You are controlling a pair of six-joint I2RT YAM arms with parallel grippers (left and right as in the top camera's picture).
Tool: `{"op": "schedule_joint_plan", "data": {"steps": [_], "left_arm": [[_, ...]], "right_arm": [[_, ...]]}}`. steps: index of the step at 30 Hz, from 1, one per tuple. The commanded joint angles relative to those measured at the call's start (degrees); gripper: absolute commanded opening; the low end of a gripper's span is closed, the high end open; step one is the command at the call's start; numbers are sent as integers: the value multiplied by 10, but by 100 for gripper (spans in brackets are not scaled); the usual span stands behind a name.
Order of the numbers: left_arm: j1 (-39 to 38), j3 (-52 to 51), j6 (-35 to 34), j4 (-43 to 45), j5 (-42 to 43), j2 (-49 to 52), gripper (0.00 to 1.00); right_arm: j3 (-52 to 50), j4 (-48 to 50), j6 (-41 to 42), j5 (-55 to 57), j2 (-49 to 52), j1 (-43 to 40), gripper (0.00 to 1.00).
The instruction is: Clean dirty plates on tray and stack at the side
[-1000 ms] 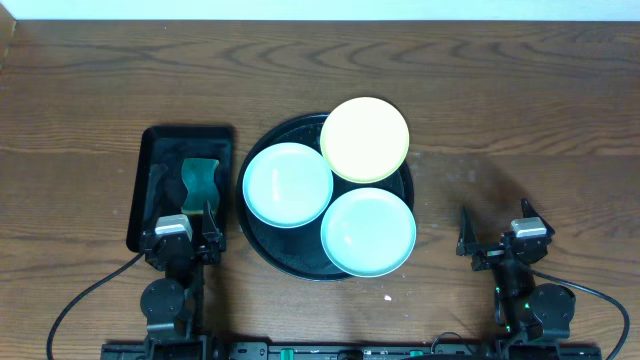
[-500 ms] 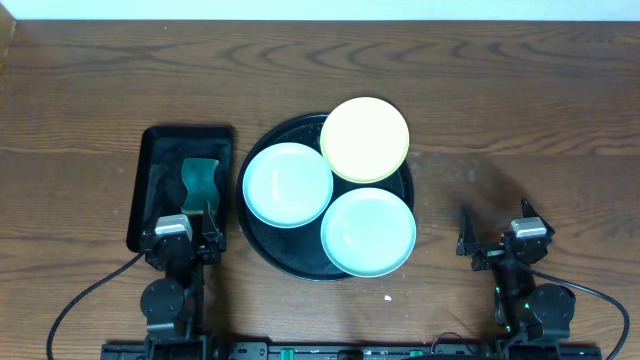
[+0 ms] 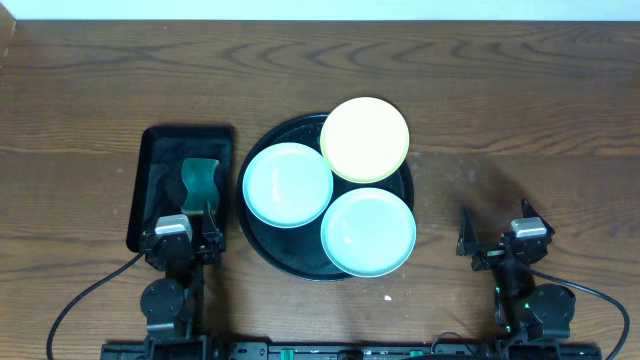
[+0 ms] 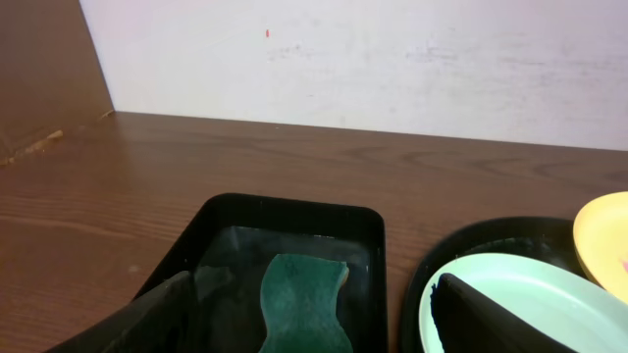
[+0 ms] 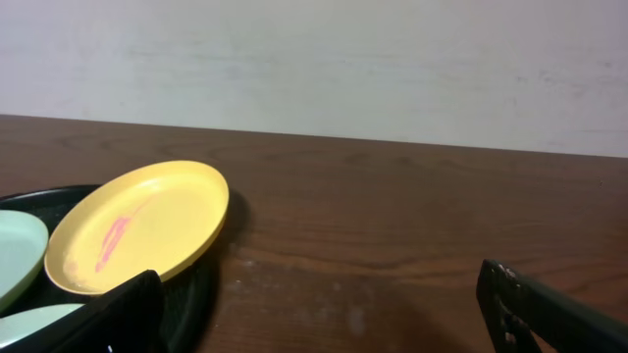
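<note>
The round black tray (image 3: 262,240) holds three plates. A pale yellow plate (image 3: 365,139) lies at the back right and overhangs the rim; in the right wrist view (image 5: 137,227) it bears a pink smear. One mint plate (image 3: 288,184) lies at the left, also in the left wrist view (image 4: 535,299). The other mint plate (image 3: 368,231) lies at the front. My left gripper (image 3: 187,219) is open and empty over the near end of the rectangular tray. My right gripper (image 3: 495,232) is open and empty over bare table right of the round tray.
A smaller black rectangular tray (image 3: 160,140) stands left of the round tray and holds a green sponge (image 3: 200,181), seen in the left wrist view (image 4: 304,304). A small white crumb (image 3: 388,296) lies on the wooden table. A white wall runs along the far edge.
</note>
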Motion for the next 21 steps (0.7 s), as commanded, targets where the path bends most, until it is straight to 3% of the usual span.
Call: {"op": "schedule_joint_plan", "data": {"steps": [1,21], "left_arm": [[2,-9,8,-26,-5,0,77],[2,-9,8,-26,-5,0,77]], "right_arm": [[-1,-2,-4,0,-3,4,99],[-1,10,-17,21,-3,4,99]]}}
